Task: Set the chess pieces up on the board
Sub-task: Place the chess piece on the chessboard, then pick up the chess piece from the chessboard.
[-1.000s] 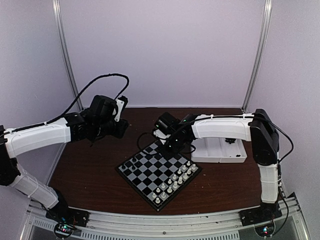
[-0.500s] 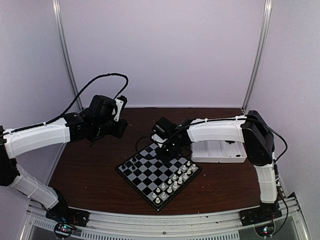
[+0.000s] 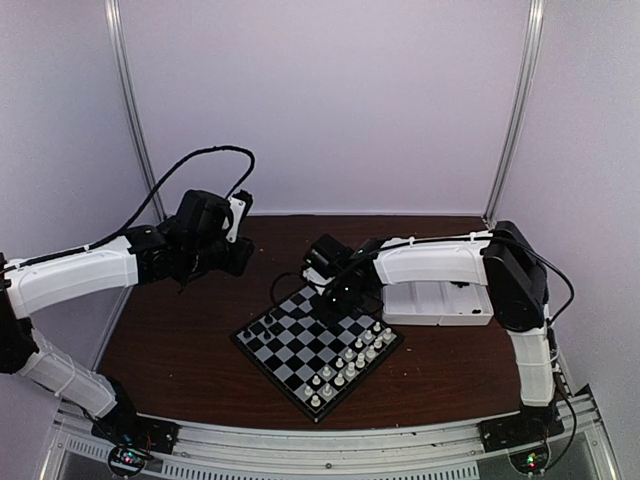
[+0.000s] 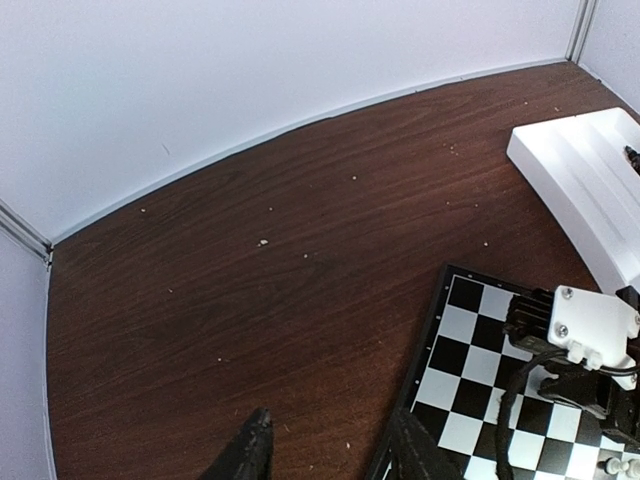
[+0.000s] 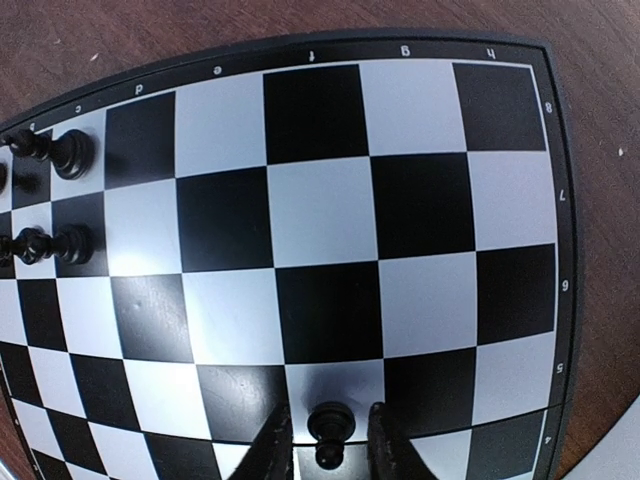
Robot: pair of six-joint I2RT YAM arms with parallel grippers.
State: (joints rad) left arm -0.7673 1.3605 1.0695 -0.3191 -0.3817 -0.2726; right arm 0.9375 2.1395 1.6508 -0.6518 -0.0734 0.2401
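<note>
The board (image 3: pixel 300 345) lies diamond-wise on the brown table; it also shows in the left wrist view (image 4: pixel 478 372) and the right wrist view (image 5: pixel 320 210). My right gripper (image 3: pixel 338 292) hangs low over its far corner. In the right wrist view my right gripper (image 5: pixel 325 445) straddles a black pawn (image 5: pixel 329 425) standing on a light square, with a small gap on each side. A few more black pieces (image 5: pixel 68 153) stand at the board's left edge. My left gripper (image 4: pixel 335 455) is open and empty above bare table left of the board.
A white compartment tray (image 3: pixel 440 305) sits right of the board, also in the left wrist view (image 4: pixel 590 180). White chessmen (image 3: pixel 350 360) fill the board's near-right rows. White walls close in behind and at both sides.
My right gripper moved slightly left and lower over the board's far corner, then stayed nearly still. The left arm has not moved.
</note>
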